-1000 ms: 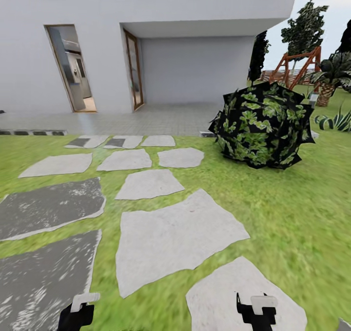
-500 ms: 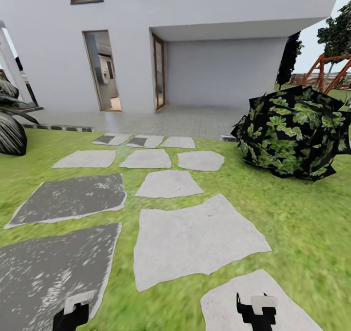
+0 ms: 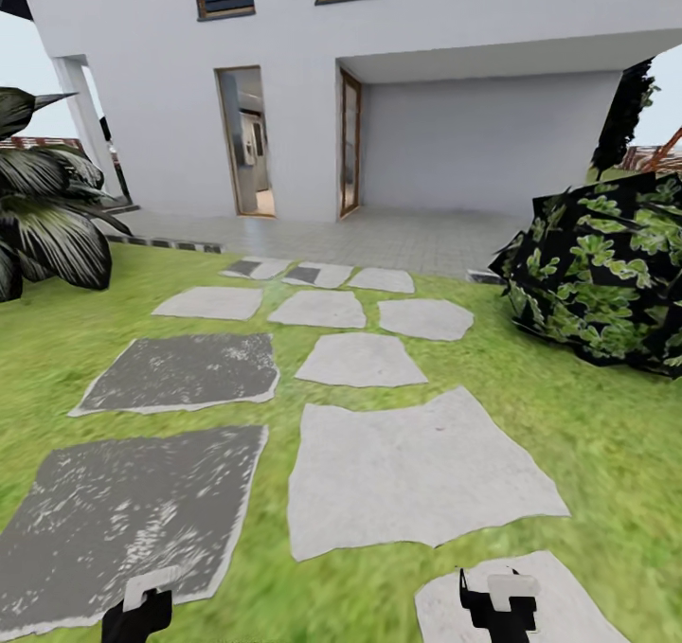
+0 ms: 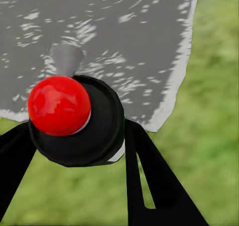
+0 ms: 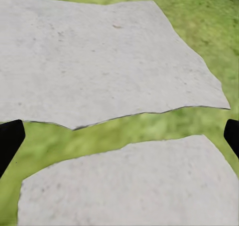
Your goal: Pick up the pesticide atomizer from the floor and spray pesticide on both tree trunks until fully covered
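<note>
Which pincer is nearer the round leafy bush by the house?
Right. The right pincer sits low at that side, below the bush; the left pincer is across the stepping stones, farther off.

Grey stepping stones (image 3: 417, 477) lie flat in the green grass floor (image 3: 587, 435). A round leafy bush (image 3: 606, 274) sits on the lawn beside them.
</note>
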Tool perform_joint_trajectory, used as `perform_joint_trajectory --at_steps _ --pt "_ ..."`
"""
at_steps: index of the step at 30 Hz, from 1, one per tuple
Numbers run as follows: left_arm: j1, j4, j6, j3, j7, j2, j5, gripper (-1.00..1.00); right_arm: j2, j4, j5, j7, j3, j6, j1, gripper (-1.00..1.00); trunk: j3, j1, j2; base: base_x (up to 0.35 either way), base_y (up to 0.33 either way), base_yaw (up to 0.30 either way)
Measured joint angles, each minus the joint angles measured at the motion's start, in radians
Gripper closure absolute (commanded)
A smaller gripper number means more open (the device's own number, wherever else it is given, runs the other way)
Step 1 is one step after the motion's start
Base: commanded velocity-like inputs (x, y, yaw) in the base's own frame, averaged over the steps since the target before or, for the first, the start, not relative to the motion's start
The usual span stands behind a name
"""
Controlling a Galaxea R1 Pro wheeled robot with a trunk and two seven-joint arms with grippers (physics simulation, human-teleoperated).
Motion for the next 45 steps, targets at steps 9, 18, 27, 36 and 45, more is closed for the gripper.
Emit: perform_joint_trajectory --at_steps 9,18,27,36,45 --pt "0.001 0.0 0.0 -0.001 0.0 -0.001 -0.001 1.0 0.0 0.0 0.0 0.0 0.0 0.0 0.0 -1.0 0.004 0.0 0.0 0.0 0.0 0.277" --pt "0.001 0.0 -0.001 0.0 0.0 0.0 0.0 1.0 -0.001 0.0 0.001 0.0 0.0 0.0 0.0 -1.0 0.009 0.0 0.0 -0.053 0.19 0.277" --pt "0.001 0.001 0.0 0.0 0.0 -0.002 -0.003 1.0 0.0 0.0 0.0 0.0 0.0 0.0 0.0 -1.0 0.013 0.0 0.0 -0.005 0.306 0.277" --pt "0.001 0.001 0.0 -0.001 0.0 -0.003 -0.004 1.0 0.0 0.0 0.0 0.0 0.0 0.0 0.0 -1.0 0.018 0.0 0.0 0.043 0.319 0.277" --pt "0.001 0.001 0.0 0.0 0.0 -0.002 -0.006 1.0 0.0 0.0 0.0 0.0 0.0 0.0 0.0 -1.0 0.022 0.0 0.0 0.036 0.173 0.277"
